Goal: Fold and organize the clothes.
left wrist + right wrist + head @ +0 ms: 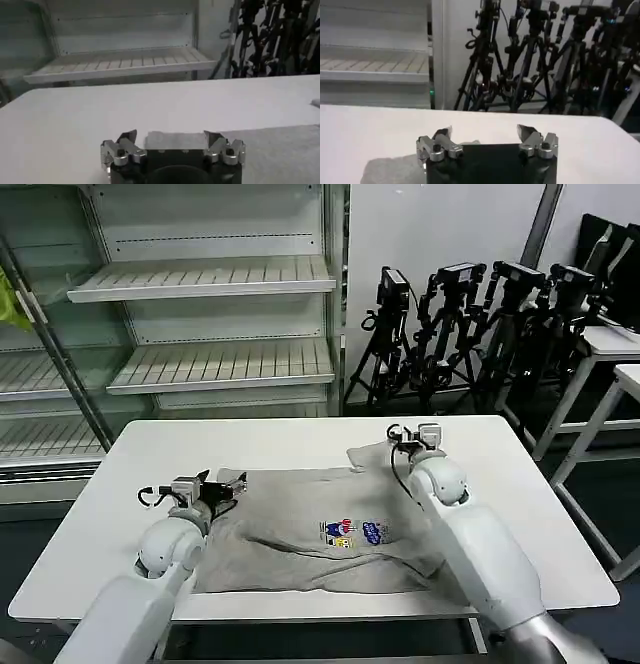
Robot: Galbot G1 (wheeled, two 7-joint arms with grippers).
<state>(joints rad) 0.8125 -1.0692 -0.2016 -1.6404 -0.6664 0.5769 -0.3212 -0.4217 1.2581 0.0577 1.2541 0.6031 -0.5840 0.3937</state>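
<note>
Shelves stand at the back left, behind a white table. Near the table's left side the left gripper hovers above the left edge of the grey shirt, its 2 fingers spread apart with nothing between them. The shirt lies spread across the middle of the table, partly folded, its small coloured print facing up toward the front. At the shirt's far right corner the right gripper hovers just above the cloth, fingers parted and empty. Tripods with cameras stand behind the table on the right.
</note>
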